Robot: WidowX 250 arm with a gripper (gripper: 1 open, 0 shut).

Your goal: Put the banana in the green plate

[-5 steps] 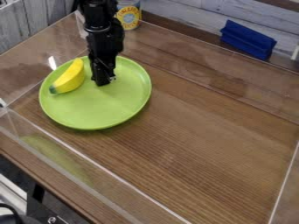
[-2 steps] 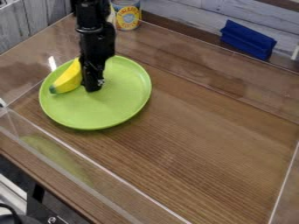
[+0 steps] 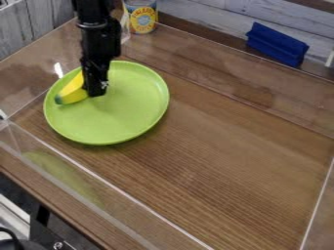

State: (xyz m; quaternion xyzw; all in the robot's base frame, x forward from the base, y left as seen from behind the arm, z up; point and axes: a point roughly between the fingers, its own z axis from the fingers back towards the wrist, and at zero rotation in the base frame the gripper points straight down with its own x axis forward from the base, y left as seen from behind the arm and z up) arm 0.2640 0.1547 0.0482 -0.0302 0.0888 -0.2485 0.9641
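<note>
The lime-green plate (image 3: 131, 115) lies at the left of the wooden table. The short yellow banana (image 3: 68, 92) rests on the plate's left side, inside the edge. My gripper (image 3: 94, 88) points down over the plate's left part, its dark fingers shut. They stand right beside the banana's right end and overlap it in this view. I cannot tell whether they touch or pinch it.
A blue box (image 3: 276, 43) sits at the back right near the wall. A yellow-labelled container (image 3: 141, 18) stands at the back, just behind the arm. Clear plastic walls (image 3: 53, 176) border the table's front and left edges.
The shut gripper has moved left across the plate, from its middle to the banana's right end, and risen slightly. The banana has stayed in about the same place.
</note>
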